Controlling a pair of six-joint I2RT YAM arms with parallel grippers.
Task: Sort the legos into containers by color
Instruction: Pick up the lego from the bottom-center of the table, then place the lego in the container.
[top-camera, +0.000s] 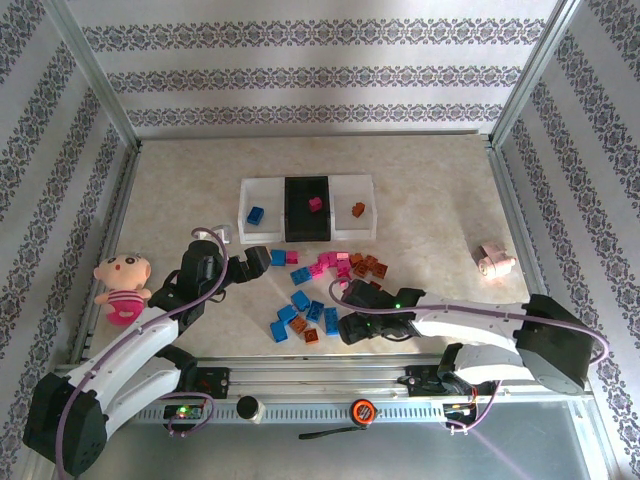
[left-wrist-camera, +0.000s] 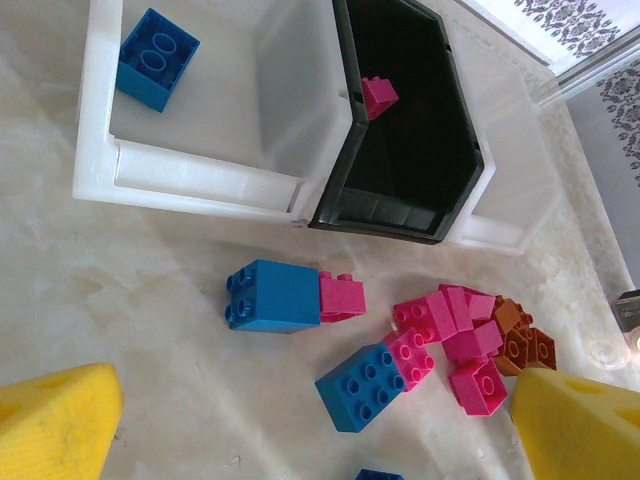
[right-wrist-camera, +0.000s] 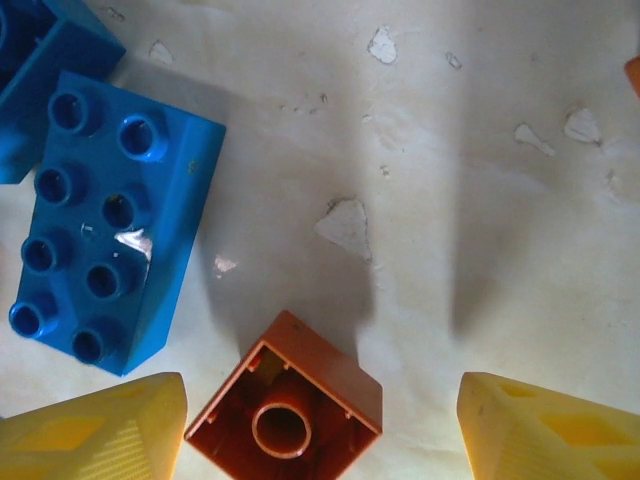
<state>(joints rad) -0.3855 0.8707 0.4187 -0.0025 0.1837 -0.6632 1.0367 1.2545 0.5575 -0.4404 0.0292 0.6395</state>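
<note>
3 trays in a row mid-table, top cam: left white tray, black tray, right white tray. 1 blue brick in left white, 1 pink brick in black, 1 orange-brown brick in right white. Loose legos lie mixed just on near side of trays. Left gripper sits at left edge of pile, near left white tray's front. Right gripper is low at near end of pile. Doll far left, small pink toy far right, both well apart from pile

Left wrist: jaws fully wide, nothing between, holds nothing. Ahead on table: blue block on its side touching a pink block, then a pink cluster w/ brown ones beside it

Right wrist: jaws part open. Upturned brown brick, hollow side up, lies between them, close to one jaw, clear gap to other, so not gripped. Blue 2x4 studs up, just beside
</note>
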